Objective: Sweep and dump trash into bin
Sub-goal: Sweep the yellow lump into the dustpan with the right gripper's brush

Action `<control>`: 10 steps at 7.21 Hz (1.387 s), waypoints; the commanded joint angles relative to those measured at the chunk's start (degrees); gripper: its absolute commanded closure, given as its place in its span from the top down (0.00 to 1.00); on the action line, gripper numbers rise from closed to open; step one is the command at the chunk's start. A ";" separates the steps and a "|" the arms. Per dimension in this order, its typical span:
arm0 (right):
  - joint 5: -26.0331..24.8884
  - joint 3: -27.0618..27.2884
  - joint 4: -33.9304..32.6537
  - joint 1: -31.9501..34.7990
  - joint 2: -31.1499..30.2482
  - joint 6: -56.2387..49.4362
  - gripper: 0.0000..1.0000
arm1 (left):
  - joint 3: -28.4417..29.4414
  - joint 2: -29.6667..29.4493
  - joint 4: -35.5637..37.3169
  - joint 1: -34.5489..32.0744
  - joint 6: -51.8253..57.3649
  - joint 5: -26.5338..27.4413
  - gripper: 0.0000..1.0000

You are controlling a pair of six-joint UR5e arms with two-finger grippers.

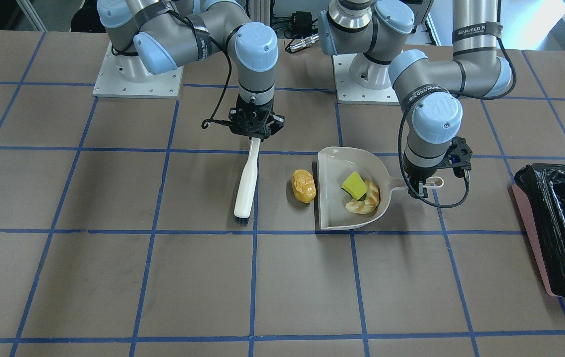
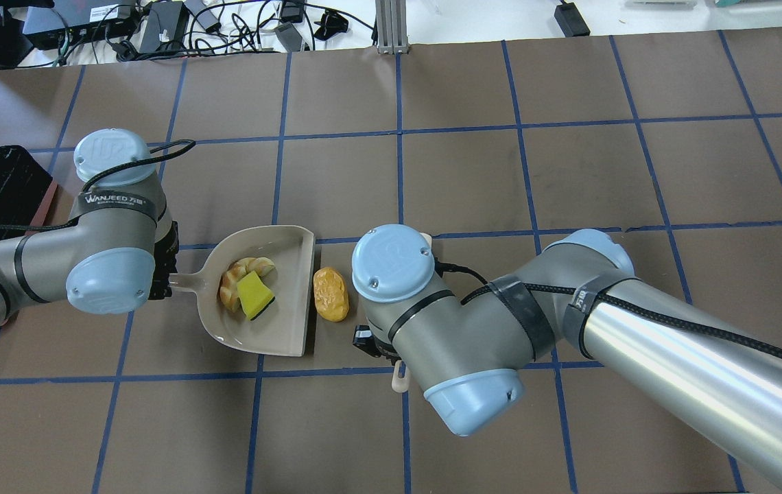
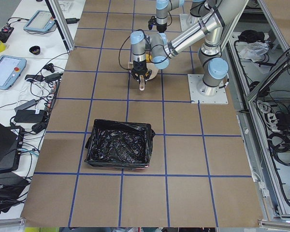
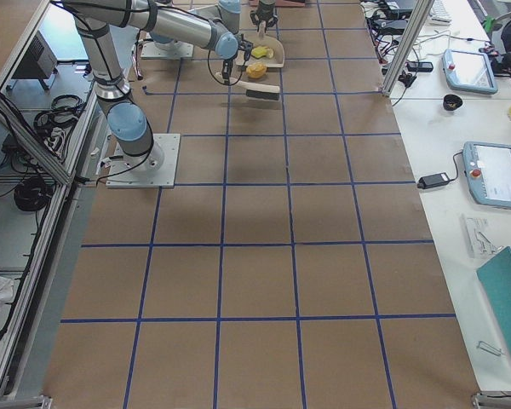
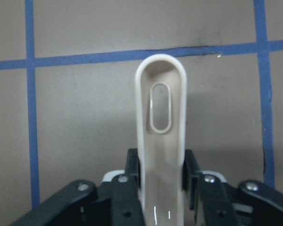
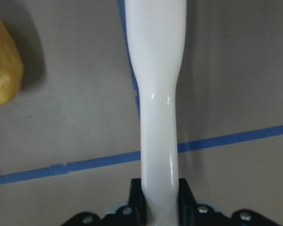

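A beige dustpan (image 1: 334, 208) lies on the table. In it are two pieces of trash, the yellow-green sponge (image 1: 354, 185) and the tan croissant (image 1: 366, 199). The orange-yellow lump (image 1: 304, 186) rests on the table just outside the pan's open edge. My left gripper (image 1: 420, 187) is shut on the dustpan handle (image 5: 160, 141). My right gripper (image 1: 254, 135) is shut on the handle of a white brush (image 1: 245, 186). The brush's black bristles (image 1: 242, 216) sit on the table a short way from the lump (image 6: 2, 70). The black-lined pink bin (image 1: 560, 223) stands at the table's end, beyond my left arm.
Both arm base plates (image 1: 138, 74) (image 1: 367, 84) sit at the robot's edge of the table. Cables and power bricks (image 2: 226, 20) lie past the far edge. In the overhead view my right arm (image 2: 569, 322) hides its gripper and most of the brush.
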 commanded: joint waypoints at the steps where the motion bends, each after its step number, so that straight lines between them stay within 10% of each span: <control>1: 2.65 -2.99 -2.86 0.84 1.63 1.86 0.00 | 1.33 1.97 -1.65 0.02 -0.57 4.86 0.00; 10: 7.23 -6.43 -1.97 5.13 4.35 9.05 0.00 | 6.08 -3.74 -6.92 -9.81 -17.80 6.81 0.00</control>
